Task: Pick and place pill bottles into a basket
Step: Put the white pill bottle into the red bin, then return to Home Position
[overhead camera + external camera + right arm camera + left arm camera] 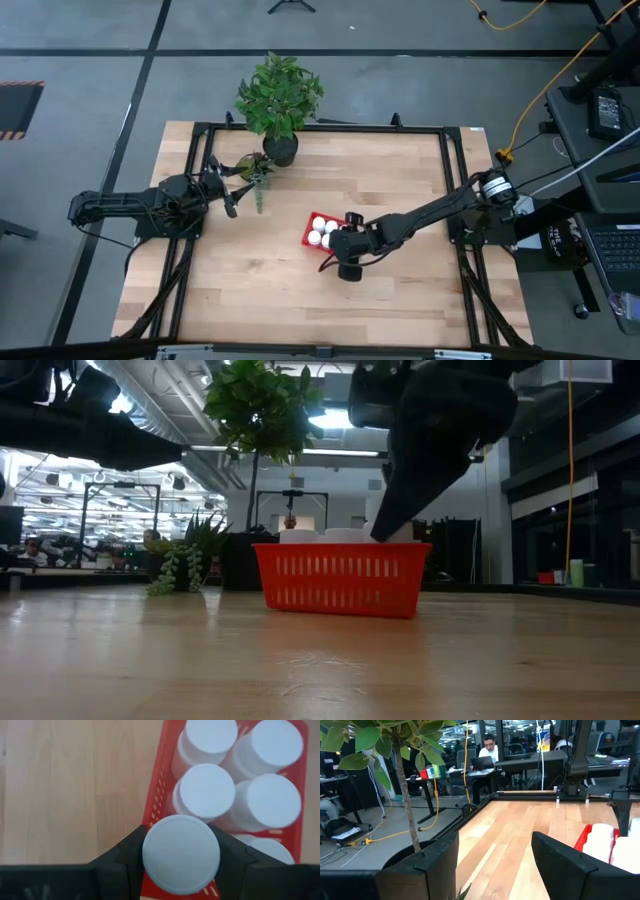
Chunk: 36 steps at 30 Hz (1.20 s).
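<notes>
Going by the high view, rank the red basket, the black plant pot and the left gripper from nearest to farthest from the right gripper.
1. The red basket: directly under the right gripper, which holds a pill bottle over it.
2. The left gripper: off toward the table's left.
3. The black plant pot: at the far edge. Items 2 and 3 are close to call.

The pale wooden plank counter (260, 270) looks smooth with a faint sheen. On it, the bright red rectangular plastic mesh basket (159, 795) holds smooth matt white round-capped plastic pill bottles (207, 792).

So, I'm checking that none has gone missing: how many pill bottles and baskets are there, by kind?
pill bottles: 6 (5 in the basket, 1 held in the right tool)
basket: 1
Total: 7
</notes>
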Each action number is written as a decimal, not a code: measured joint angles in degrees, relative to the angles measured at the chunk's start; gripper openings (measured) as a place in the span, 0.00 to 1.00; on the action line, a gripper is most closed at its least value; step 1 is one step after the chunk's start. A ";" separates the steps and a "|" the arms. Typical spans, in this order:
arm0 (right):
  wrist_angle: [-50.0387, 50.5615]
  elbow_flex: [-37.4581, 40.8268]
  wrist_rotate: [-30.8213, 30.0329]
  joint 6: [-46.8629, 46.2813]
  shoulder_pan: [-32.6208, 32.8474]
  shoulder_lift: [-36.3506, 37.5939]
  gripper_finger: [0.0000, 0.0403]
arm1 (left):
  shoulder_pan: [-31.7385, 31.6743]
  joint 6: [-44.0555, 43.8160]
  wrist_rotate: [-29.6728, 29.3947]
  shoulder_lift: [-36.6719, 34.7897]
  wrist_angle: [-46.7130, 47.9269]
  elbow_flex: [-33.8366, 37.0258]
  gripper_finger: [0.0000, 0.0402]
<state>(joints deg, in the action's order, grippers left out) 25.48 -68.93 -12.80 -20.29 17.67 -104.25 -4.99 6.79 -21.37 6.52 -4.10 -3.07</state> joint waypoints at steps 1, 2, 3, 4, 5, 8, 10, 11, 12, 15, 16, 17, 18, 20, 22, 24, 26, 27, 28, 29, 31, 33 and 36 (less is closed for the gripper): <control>-0.70 0.00 0.13 -0.10 -0.02 -0.34 0.42 | 0.01 0.00 0.00 0.00 0.01 0.00 0.61; -1.50 0.00 0.39 -0.15 -0.06 -0.47 0.42 | 0.01 0.00 0.02 0.01 0.02 0.00 0.61; -1.63 0.00 0.47 -0.19 -0.05 -0.53 0.42 | 0.01 0.00 0.01 0.01 -0.01 0.00 0.61; -1.95 -0.01 0.46 -0.30 -0.07 -0.84 0.42 | 0.00 0.00 0.01 0.01 -0.04 0.00 0.61; -2.45 -0.08 0.48 -0.46 -0.16 -1.16 0.42 | 0.02 0.00 0.01 0.01 -0.01 0.00 0.61; -2.37 -0.09 1.94 -1.35 -0.59 -2.09 0.42 | 0.00 0.00 0.02 0.00 -0.10 0.00 0.61; -2.02 0.02 2.89 -2.19 -0.72 -2.75 0.42 | 0.02 0.00 0.00 0.00 -0.04 0.00 0.61; -2.40 0.02 3.04 -2.21 -0.75 -2.90 0.42 | -0.01 0.00 0.00 0.04 -0.30 0.00 0.61; -3.08 0.02 3.10 -2.41 -0.73 -2.93 0.43 | 0.02 0.00 0.02 0.07 -0.33 0.00 0.61; -3.46 0.00 3.40 -3.83 -0.66 -2.93 0.51 | 0.02 0.00 0.02 0.13 -0.38 0.00 0.61; -3.80 0.00 3.48 -4.29 -0.66 -2.95 0.53 | -0.01 -0.01 0.01 0.15 -0.06 0.00 0.61; -4.27 0.00 3.46 -4.77 -0.66 -2.95 0.55 | -0.01 -0.02 0.00 0.17 0.08 0.00 0.61; -4.63 -0.02 3.46 -5.00 -0.66 -2.95 0.57 | 0.01 0.00 0.02 0.17 0.04 0.00 0.61; -5.10 -0.02 3.46 -5.49 -0.66 -2.95 0.58 | -0.01 0.00 0.00 0.17 0.07 0.00 0.61; -5.88 -0.02 3.46 -6.66 -0.64 -2.95 0.57 | 0.02 0.00 0.02 0.17 -0.20 0.00 0.61; -5.99 -0.48 3.50 -7.23 -0.54 -2.93 0.56 | 0.00 0.00 0.00 0.17 -0.19 0.00 0.61; -5.97 -1.51 3.52 -7.28 -0.24 -2.90 0.55 | 0.00 -0.01 0.02 0.17 -0.19 0.00 0.61; -5.99 -2.17 3.58 -6.88 -0.08 -2.86 0.55 | 0.01 -0.01 0.00 0.17 -0.17 0.00 0.61; -5.89 -2.87 3.59 -6.50 0.12 -2.84 0.54 | -0.01 0.00 0.01 0.17 -0.20 0.00 0.61; -5.39 -3.68 3.53 -6.39 0.22 -2.82 0.54 | 0.02 0.00 0.02 0.17 -0.21 0.00 0.61; -3.61 -5.41 3.52 -6.41 0.30 -2.80 0.54 | 0.01 0.00 0.00 0.17 -0.20 0.00 0.61; -0.93 -7.11 3.49 -6.42 0.26 -2.79 0.53 | 0.00 -0.02 0.02 0.17 -0.20 0.00 0.61; 4.51 -10.46 3.37 -6.15 0.22 -2.79 0.53 | 0.00 0.00 0.02 0.17 -0.20 0.00 0.61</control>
<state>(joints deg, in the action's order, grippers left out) 29.99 -79.39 -9.43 -26.44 17.89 -107.04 -4.99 6.78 -21.35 6.70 -4.29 -3.07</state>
